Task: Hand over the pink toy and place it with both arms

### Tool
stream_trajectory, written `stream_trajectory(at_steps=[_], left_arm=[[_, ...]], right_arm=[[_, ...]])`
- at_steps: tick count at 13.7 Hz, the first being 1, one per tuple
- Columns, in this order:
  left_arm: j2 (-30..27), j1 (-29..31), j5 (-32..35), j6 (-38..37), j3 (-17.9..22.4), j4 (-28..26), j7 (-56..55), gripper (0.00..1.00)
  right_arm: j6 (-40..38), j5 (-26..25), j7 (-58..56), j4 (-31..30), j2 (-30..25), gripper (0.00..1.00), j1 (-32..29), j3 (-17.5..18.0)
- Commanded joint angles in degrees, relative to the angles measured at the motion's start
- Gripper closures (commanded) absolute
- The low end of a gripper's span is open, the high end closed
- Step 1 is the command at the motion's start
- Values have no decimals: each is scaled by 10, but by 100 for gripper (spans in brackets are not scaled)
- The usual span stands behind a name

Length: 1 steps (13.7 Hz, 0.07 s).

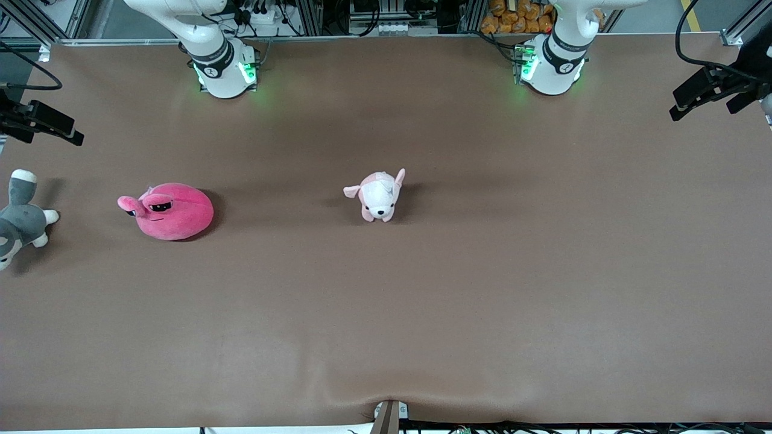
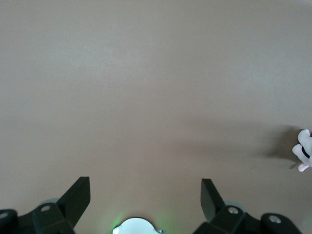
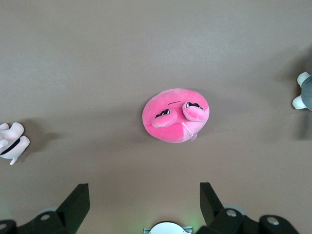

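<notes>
Lying at 9 o'clock on the table (image 1: 422, 313), pink toy (image 1: 172, 211) sits under right pincer (image 3: 144, 202) (left pincer (image 2: 146, 197) waits), both w/ fingers apart; any grab should centre on its body.

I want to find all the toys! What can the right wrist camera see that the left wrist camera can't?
Only the right wrist view shows the round pink toy and a bit of the grey toy, with the open right gripper up over the table. Only the left wrist view shows the open left gripper, over bare table. Both show the brown table and part of the white and pink puppy.
</notes>
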Motion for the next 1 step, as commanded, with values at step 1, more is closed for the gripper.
stream_trajectory(at_steps=[1], left_arm=[[7, -2, 12, -13, -2, 17, 9, 0]], right_arm=[[-12, 1, -3, 8, 2, 0, 5, -3]])
